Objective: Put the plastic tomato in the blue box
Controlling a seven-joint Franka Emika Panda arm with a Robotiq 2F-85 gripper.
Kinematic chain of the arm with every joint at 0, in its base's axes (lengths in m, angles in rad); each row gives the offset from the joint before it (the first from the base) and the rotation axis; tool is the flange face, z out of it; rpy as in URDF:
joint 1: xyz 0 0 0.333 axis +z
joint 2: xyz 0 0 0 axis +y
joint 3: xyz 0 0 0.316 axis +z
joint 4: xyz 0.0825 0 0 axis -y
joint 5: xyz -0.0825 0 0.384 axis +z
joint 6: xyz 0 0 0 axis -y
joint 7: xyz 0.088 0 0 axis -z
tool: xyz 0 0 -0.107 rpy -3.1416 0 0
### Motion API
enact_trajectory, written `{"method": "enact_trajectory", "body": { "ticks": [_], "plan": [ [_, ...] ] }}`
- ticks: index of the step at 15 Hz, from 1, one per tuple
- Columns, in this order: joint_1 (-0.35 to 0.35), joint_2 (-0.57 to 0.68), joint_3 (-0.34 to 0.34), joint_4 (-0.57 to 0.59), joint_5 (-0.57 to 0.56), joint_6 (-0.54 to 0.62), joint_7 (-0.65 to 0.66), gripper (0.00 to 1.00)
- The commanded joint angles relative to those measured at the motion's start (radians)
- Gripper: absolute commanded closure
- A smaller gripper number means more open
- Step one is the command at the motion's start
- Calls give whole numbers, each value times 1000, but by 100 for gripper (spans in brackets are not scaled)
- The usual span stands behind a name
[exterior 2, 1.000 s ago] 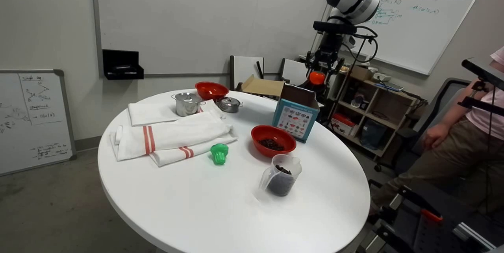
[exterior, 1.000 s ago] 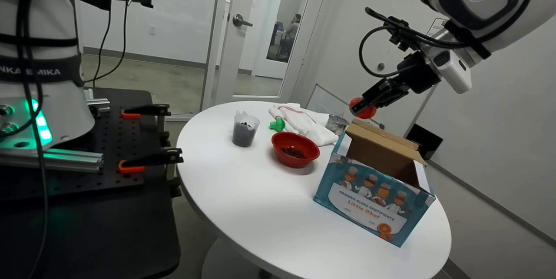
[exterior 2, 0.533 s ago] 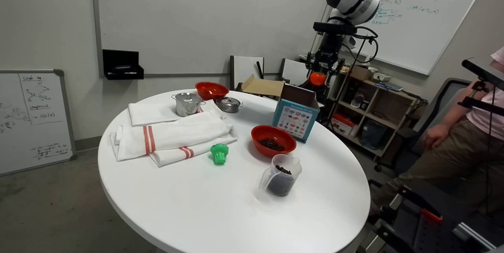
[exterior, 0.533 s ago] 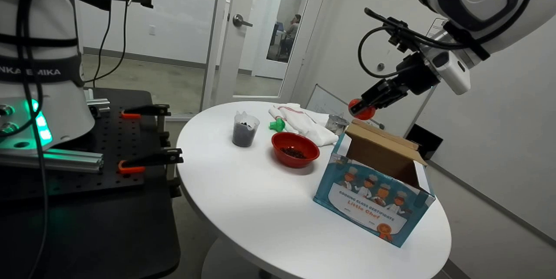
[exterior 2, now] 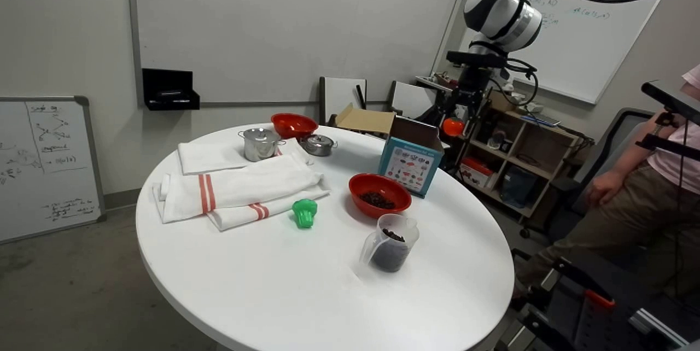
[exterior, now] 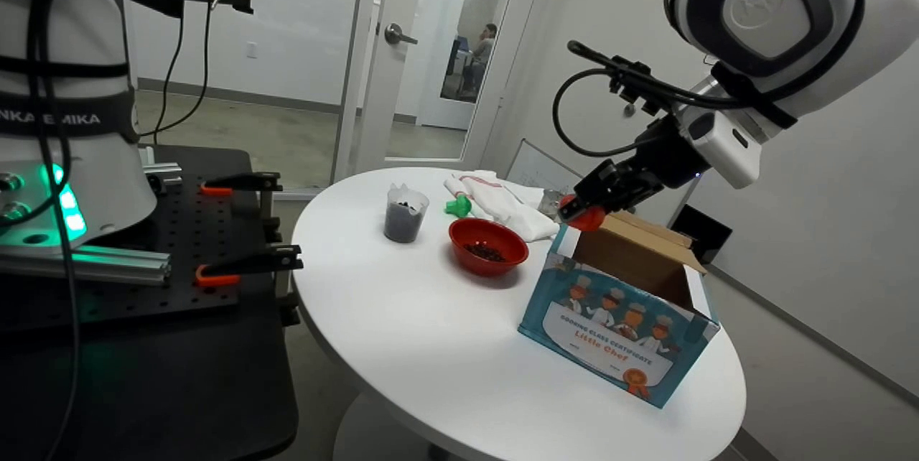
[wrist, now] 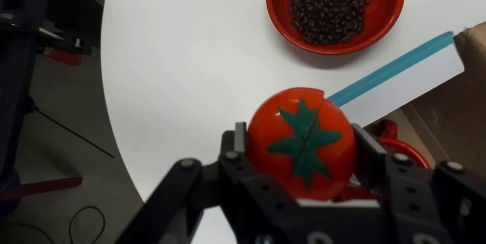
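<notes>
In the wrist view the gripper (wrist: 301,140) is clamped on the plastic tomato (wrist: 302,143), a finger at each side, right of and below the frame's centre. In an exterior view the plastic tomato hangs at the upper left corner of the blue box (exterior: 614,335), which stands open on the counter (exterior: 423,346) right of centre; left of it sits a red bowl (exterior: 488,231) of dark beans (exterior: 485,253)

Red tomato (wrist: 302,143) (green-starred), blue printed box (exterior: 617,328).

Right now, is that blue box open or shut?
Open: the blue box has a brown flap folded back, and the wrist view shows red things inside.
</notes>
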Motion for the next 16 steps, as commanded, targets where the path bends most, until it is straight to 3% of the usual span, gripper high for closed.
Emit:
{"method": "enact_trajectory", "body": {
  "ticks": [1, 3, 4, 12, 16],
  "plan": [
    [7, -75, -4, -113, 33, 93, 30, 62],
    [5, -93, 0, -145, 55, 134, 41, 62],
    [17, 25, 27, 43, 71, 88, 121, 62],
    [78, 220, 97, 385, 33, 51, 416, 62],
    [46, 342, 107, 566, 26, 19, 513, 62]
  ]
}}
